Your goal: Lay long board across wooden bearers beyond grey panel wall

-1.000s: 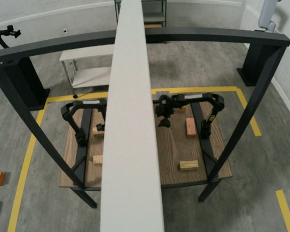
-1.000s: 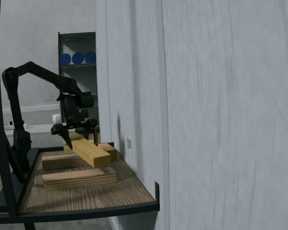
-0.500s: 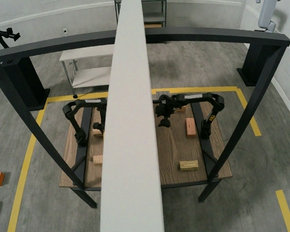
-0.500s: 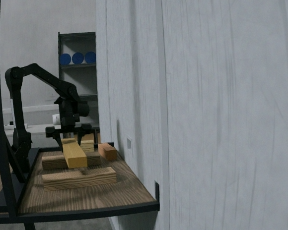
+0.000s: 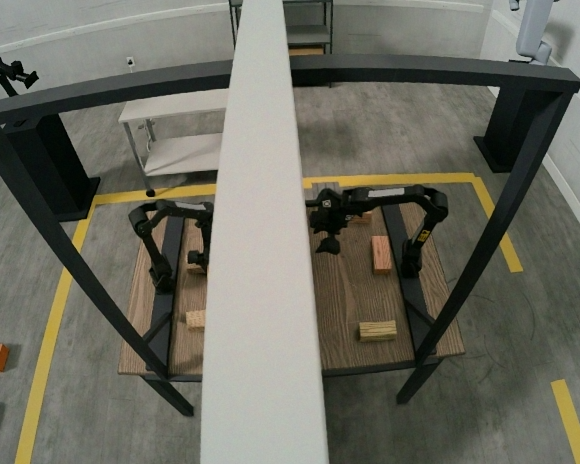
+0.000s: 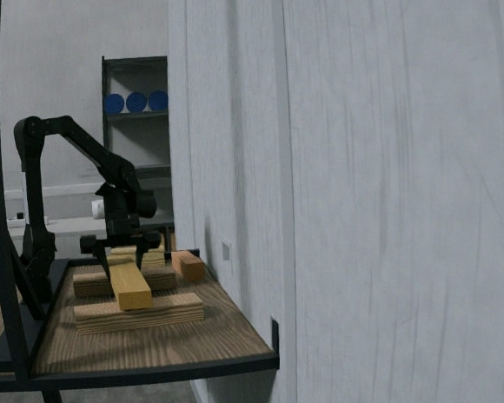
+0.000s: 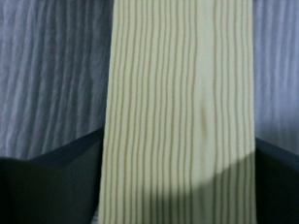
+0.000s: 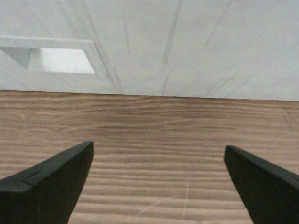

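The long yellow board lies across the near bearer and the farther bearer, crosswise to both. Its near end is over the near bearer; whether it rests on both tops or hovers just above cannot be told. My left gripper is shut on the board, beyond the farther bearer's front. Both bearers are on the table top. My right gripper is open and empty, above the table on the other side of the grey panel wall.
An orange offcut is near the wall, right of the farther bearer. A yellow block is behind the bearers. On the right arm's side are orange blocks and a yellow block. The wall has a small opening.
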`<state>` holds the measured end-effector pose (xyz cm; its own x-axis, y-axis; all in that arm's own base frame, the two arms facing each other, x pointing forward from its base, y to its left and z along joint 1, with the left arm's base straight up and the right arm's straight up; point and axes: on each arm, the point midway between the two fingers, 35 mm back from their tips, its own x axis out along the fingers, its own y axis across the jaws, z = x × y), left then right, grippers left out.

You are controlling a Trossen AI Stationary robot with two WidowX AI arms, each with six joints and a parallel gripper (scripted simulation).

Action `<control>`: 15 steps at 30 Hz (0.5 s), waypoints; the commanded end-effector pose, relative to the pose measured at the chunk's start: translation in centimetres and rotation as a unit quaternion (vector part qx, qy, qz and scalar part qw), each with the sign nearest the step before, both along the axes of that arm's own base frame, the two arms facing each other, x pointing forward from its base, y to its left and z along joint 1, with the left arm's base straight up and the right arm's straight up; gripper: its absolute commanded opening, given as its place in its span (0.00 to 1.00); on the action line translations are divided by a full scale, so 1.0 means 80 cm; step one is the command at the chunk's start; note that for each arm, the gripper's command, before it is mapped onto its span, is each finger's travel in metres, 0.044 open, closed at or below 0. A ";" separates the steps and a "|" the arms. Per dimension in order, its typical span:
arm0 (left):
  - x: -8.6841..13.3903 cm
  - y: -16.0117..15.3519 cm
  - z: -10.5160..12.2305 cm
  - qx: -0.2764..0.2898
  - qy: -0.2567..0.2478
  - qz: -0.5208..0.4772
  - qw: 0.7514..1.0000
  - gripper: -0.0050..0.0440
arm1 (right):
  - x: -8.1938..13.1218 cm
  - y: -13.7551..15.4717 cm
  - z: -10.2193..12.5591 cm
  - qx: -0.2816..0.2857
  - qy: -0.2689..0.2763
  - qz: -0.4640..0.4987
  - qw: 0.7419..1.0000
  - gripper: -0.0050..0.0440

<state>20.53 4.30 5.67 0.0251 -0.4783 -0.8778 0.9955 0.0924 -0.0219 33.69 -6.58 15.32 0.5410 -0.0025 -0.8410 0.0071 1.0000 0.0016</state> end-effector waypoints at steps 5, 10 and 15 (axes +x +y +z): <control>0.008 0.003 0.004 0.004 -0.020 0.001 1.000 0.65 | 0.004 -0.001 0.017 -0.004 -0.019 0.001 1.000 0.92; 0.008 0.003 0.004 0.004 -0.019 0.001 1.000 0.79 | 0.004 -0.001 0.017 -0.004 -0.019 0.001 1.000 0.92; 0.009 0.005 0.007 0.006 -0.020 0.000 1.000 0.87 | 0.004 -0.001 0.017 -0.004 -0.019 0.001 1.000 0.92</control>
<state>20.80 4.37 5.51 0.0376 -0.4773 -0.8780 0.9955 0.0940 -0.0085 33.69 -6.58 15.32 0.5411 -0.0025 -0.8410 0.0071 1.0000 0.0016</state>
